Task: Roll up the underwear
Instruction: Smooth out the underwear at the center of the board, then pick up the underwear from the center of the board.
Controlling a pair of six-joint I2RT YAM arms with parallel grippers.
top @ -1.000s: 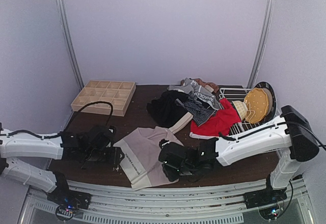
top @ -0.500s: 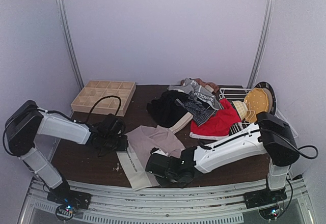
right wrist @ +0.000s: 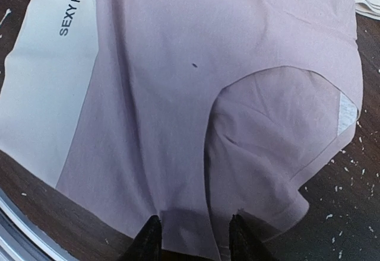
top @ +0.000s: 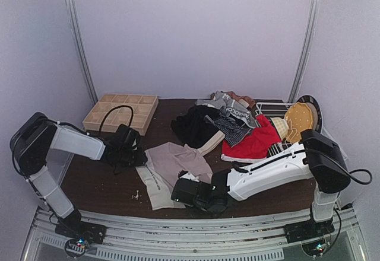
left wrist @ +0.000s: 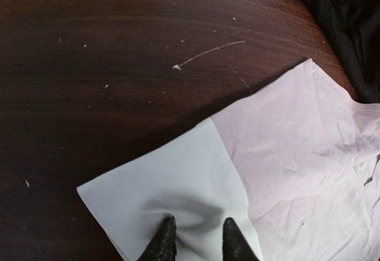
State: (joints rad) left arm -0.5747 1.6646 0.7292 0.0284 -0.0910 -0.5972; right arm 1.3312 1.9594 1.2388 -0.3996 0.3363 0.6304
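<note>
**Item:** pink-beige brief (top: 175,166), lying crumpled on the table (top: 101,184) between my two grippers and touching both. Its pale waistband (left wrist: 178,178) is directly ahead of my left fingertips, with the body cloth ahead and to their right.

**Change noted:** a second ago the brief lay spread nearer the table's near edge, and my left arm was stretched flat and low. Now the waistband corner has travelled away from that edge with my left gripper. The cloth has bunched toward the middle, and my right gripper has slid leftward along the near hem.

**Reading:** I judge the piece is being dragged and squared up, not yet rolled. No turn of cloth shows anywhere.

**Left gripper** (left wrist: 199,246): fingers drawn close, with a pucker of waistband pinched between them. Held.

**Right gripper** (right wrist: 193,240): fingers somewhat apart, straddling the near hem. The leg opening is ahead and right, the lettered waistband ahead and left. Whether it grips or merely presses, I cannot tell.

**Left arm:** elbow raised high at the outer side, forearm sloping down to the table.

**Right arm:** elbow up at the far right, forearm reaching long and low across the near edge.

**Surroundings:**
- black garment (left wrist: 344,24), ahead and far right of my left gripper
- red brief (top: 255,142), well beyond my right forearm
- wooden grid tray (top: 122,113), beyond my left gripper and apart from it
</note>
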